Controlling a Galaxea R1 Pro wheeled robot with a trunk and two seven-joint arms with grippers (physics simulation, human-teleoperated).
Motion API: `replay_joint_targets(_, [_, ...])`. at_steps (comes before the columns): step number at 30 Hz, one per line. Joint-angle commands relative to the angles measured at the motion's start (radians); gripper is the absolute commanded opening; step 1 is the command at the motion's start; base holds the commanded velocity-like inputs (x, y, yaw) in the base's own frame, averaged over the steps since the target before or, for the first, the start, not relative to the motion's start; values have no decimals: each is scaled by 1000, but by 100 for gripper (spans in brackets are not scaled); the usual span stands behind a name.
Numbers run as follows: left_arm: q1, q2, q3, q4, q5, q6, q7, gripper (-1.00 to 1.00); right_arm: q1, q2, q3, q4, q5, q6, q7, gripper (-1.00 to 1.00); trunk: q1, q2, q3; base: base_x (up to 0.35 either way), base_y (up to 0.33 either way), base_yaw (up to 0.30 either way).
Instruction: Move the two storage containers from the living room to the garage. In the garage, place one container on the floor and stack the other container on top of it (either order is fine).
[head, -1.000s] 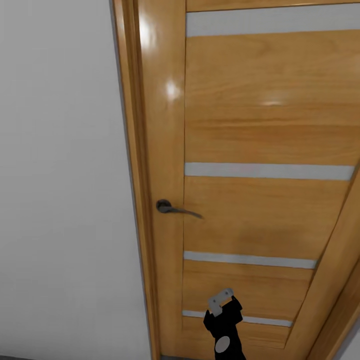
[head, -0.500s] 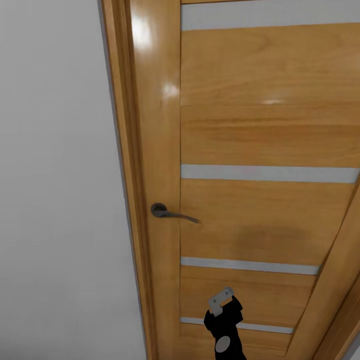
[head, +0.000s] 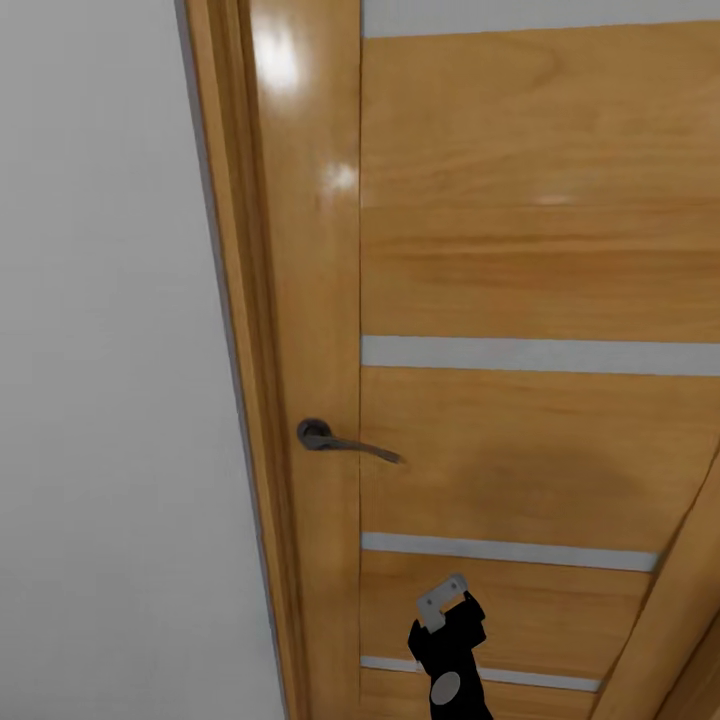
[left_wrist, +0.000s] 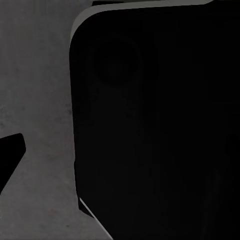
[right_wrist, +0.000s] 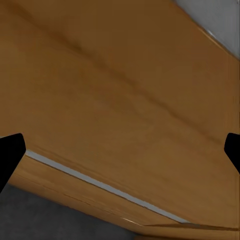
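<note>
- Straight ahead in the head view: a closed wooden door with pale horizontal strips, close up, with a dark lever handle near its left edge and a white wall beyond the frame.
- Low in that view: a black arm reaching toward the door's lower panels (probably the right one, going by the wood grain in the right wrist view).
- Right claw: spread wide, dark fingertips at opposite edges of its wrist view, nothing between them but door.
- Left claw: cannot tell whether spread or closed, with a single dark tip over grey floor beside a large black body.
- Whereabouts of the two storage containers: cannot tell from these views; not in the right claw, at least.
- Likely handling, judged from the task alone: light when empty, thin-walled and somewhat springy, smooth enough to slip from a loose pinch.
- Best hold, probably: pinch over the top rim at the middle of a wall, one fingertip inside and one outside; better still, both claws on opposite rims to keep it level for stacking.
- Avoid hard squeezing, to keep the wall from bowing.
</note>
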Motion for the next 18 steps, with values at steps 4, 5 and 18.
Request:
replay_joint_targets(4, [0,0,0,0,0,1,1,100,-1,0,2,0,3,7,-3,100,0,-1,-1,31,0,0])
replay_joint_targets(5, [0,0,0,0,1,1,1,100,-1,0,2,0,3,7,-3,100,0,-1,-1,13,0,0])
replay_joint_targets(18, [0,0,0,0,1,1,1,100,-3,0,0,-5,3,7,-3,100,0,-1,-1,2,0,0])
